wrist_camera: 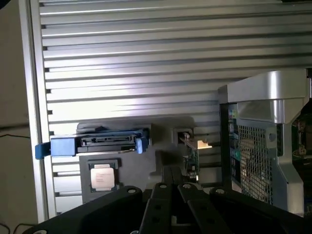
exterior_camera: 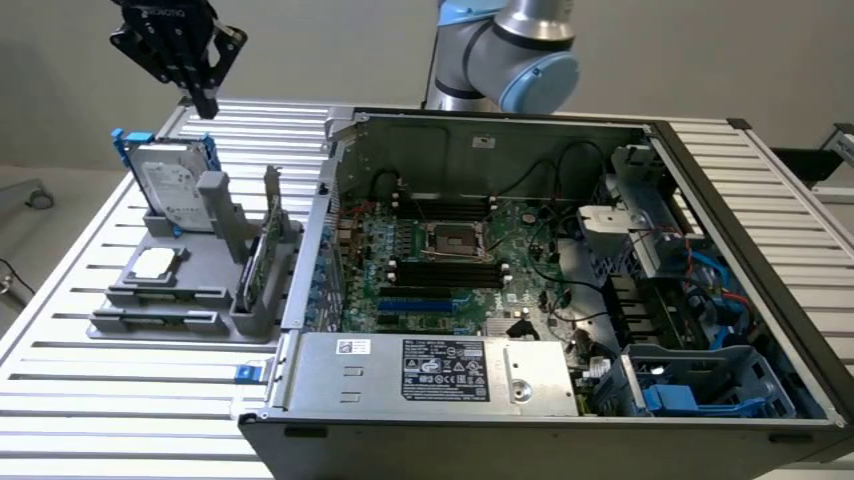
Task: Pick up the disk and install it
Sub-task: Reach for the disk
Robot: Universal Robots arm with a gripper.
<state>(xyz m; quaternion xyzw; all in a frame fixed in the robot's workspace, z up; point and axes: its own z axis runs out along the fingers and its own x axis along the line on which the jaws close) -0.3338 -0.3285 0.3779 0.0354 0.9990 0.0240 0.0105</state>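
Hovering high over the grey holder, my claw is closed and empty, while the disk stands on edge in that holder's end slot. Descending with the claw shut, I judge, could strike the disk's top edge and tip it out of the holder.

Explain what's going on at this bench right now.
The robot's hand, shut and empty, hangs above the disk, which stands upright in a grey holder at the exterior view's left. The disk has not been picked up yet. The open computer case sits beside the holder.
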